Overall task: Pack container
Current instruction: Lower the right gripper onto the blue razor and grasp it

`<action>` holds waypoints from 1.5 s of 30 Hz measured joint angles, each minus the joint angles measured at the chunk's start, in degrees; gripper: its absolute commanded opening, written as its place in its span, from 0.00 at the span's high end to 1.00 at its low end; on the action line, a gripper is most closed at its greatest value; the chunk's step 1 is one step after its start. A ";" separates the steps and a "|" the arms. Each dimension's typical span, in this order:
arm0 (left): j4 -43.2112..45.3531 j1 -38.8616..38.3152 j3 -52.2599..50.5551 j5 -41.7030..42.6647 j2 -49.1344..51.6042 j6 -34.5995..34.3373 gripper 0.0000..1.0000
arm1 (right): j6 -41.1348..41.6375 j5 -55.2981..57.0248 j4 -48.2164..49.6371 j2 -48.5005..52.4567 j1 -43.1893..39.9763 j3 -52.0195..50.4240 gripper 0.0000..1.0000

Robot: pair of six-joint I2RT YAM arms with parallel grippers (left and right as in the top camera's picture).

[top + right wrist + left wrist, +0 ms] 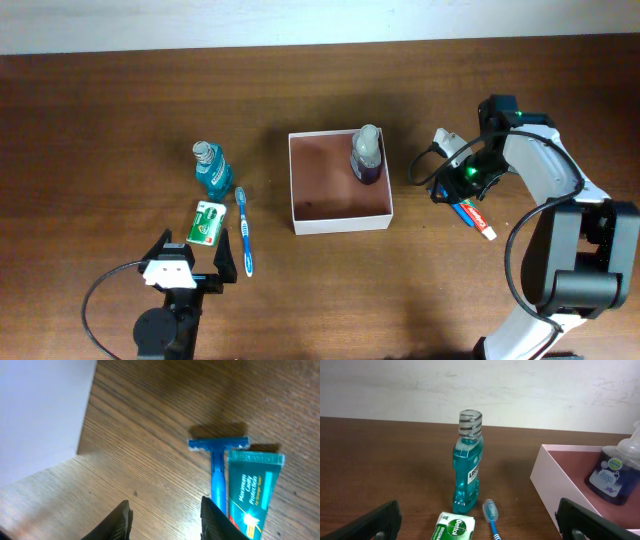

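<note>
The container (339, 217) is a shallow white-walled box with a reddish-brown floor at mid-table. A purple soap bottle (366, 155) stands in its far right corner and also shows in the left wrist view (614, 474). My right gripper (448, 190) hovers right of the box, open over bare wood (167, 522). A blue razor (217, 467) and a teal toothpaste tube (250, 490) lie just beside its right finger. My left gripper (190, 265) is wide open near the front edge (480, 527), with nothing between its fingers.
Left of the box stand a blue mouthwash bottle (209, 168) (467, 467), a green soap bar (208, 222) (453, 528) and a blue toothbrush (244, 230) (491, 515). The box's pale wall (40, 415) fills the upper left of the right wrist view.
</note>
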 measured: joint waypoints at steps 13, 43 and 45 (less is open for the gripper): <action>0.00 0.00 0.00 0.00 0.00 0.00 0.01 | 0.00 6.05 3.19 0.02 0.00 -0.98 0.63; 0.00 0.00 0.00 0.00 0.00 0.00 0.01 | 0.20 6.49 12.33 0.07 0.00 -9.84 0.81; 0.00 0.00 0.00 0.00 0.00 0.00 0.01 | 0.26 6.47 12.31 0.07 0.00 -9.94 0.86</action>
